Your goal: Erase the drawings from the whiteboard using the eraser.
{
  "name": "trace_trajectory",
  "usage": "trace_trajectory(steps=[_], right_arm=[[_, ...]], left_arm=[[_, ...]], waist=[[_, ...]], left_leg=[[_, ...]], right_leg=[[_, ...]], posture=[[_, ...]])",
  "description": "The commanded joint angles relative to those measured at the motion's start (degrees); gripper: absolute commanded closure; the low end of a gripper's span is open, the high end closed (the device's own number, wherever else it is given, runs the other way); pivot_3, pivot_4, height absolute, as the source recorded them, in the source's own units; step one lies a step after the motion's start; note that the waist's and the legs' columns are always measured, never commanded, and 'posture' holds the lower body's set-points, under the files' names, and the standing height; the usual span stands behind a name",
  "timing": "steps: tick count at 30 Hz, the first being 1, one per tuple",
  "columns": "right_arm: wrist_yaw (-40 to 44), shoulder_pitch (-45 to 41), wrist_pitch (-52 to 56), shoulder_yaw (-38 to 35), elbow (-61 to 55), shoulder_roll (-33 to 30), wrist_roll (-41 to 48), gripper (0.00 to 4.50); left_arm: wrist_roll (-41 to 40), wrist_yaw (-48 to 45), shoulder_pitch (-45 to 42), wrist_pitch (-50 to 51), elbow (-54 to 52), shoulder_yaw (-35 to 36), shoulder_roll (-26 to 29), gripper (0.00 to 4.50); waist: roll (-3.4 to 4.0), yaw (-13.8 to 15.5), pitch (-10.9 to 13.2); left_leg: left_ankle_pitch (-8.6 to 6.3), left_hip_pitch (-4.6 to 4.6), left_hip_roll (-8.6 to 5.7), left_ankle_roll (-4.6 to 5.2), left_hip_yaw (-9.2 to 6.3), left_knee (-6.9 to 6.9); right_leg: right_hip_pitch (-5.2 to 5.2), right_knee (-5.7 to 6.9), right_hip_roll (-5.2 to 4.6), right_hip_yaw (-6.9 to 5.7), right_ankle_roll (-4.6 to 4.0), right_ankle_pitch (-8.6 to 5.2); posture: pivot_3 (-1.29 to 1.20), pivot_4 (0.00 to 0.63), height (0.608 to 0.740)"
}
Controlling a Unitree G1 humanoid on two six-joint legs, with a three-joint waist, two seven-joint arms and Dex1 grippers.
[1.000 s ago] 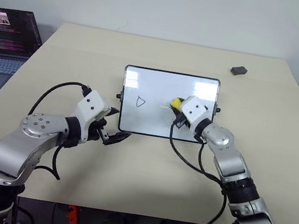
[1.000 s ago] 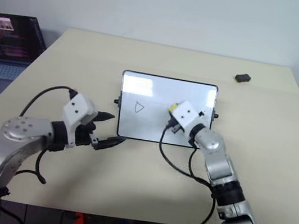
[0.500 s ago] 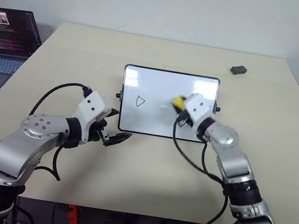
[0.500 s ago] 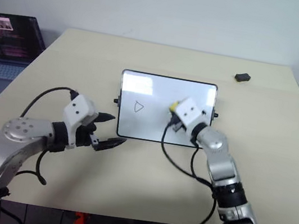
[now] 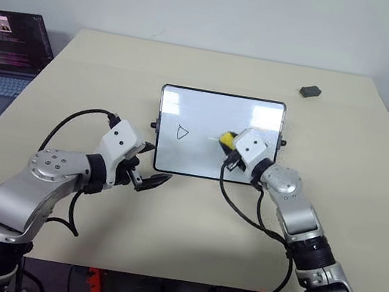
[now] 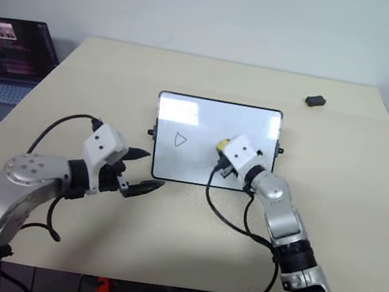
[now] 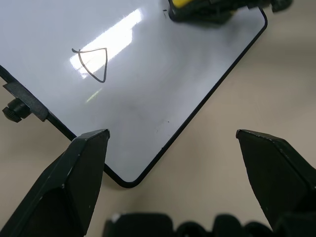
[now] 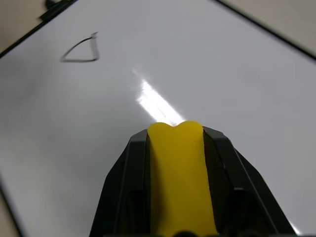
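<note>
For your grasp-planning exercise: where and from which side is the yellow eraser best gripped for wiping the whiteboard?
Across its two long sides, from above and behind, as the right pincer does: the eraser is a narrow block, leaving its underside free on the whiteboard.

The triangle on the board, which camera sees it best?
The left wrist view: the triangle looks big, every line plain, nothing covering it. The right wrist view shows it small, at a slant, beyond the eraser. Both eye views show just a tiny mark on the whiteboard.

The laptop (image 5: pixel 4 60) at the left edge of the frame is cut off, and its screen text is too small to read. The right gripper (image 5: pixel 230 146) hides most of the eraser (image 5: pixel 229 138). The small dark object (image 5: pixel 310 92) at upper right is too small to tell.
</note>
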Motion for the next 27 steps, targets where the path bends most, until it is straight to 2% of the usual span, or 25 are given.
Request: trace_trajectory(steps=[1,8,13,27], right_arm=[[1.9,0.8,1.9,1.6,-1.5,-0.8,-1.0,3.4],[-8.4,-4.5,-3.6,-5.2,0.5,2.2,-0.3,3.4],[-11.6,-7.4,-5.8,-6.4,4.3,2.7,-1.1,3.4],[-1.1,-1.0,-1.6,1.1,-0.1,1.1,-1.7,3.4]], left_arm=[[0.1,0.0,-0.4,-1.2,-1.5,0.4,0.0,0.0],[0.2,-0.2,-0.7,-1.4,-1.2,0.3,0.0,0.0],[0.2,-0.2,-0.7,-1.3,-1.2,0.1,0.0,0.0],[0.2,-0.4,-0.9,-1.1,-1.1,0.3,0.4,0.0]], waist=[[0.0,0.0,0.0],[0.01,0.0,0.0],[0.01,0.0,0.0],[0.01,0.0,0.0]], left_leg=[[0.0,0.0,0.0,0.0,0.01,0.0],[0.01,-0.04,-0.01,-0.01,0.0,0.0],[0.0,-0.08,0.0,-0.02,0.01,-0.05],[0.0,-0.09,0.0,-0.01,0.02,0.0]], right_leg=[[0.0,0.01,0.0,0.01,0.0,0.0],[-0.05,0.0,0.0,0.01,0.0,0.0],[-0.08,-0.08,0.0,0.0,0.0,0.0],[-0.09,-0.02,0.0,0.02,-0.01,0.0]], posture=[[0.0,0.15,0.74],[0.0,0.15,0.74],[0.0,0.15,0.74],[0.0,0.15,0.74]])
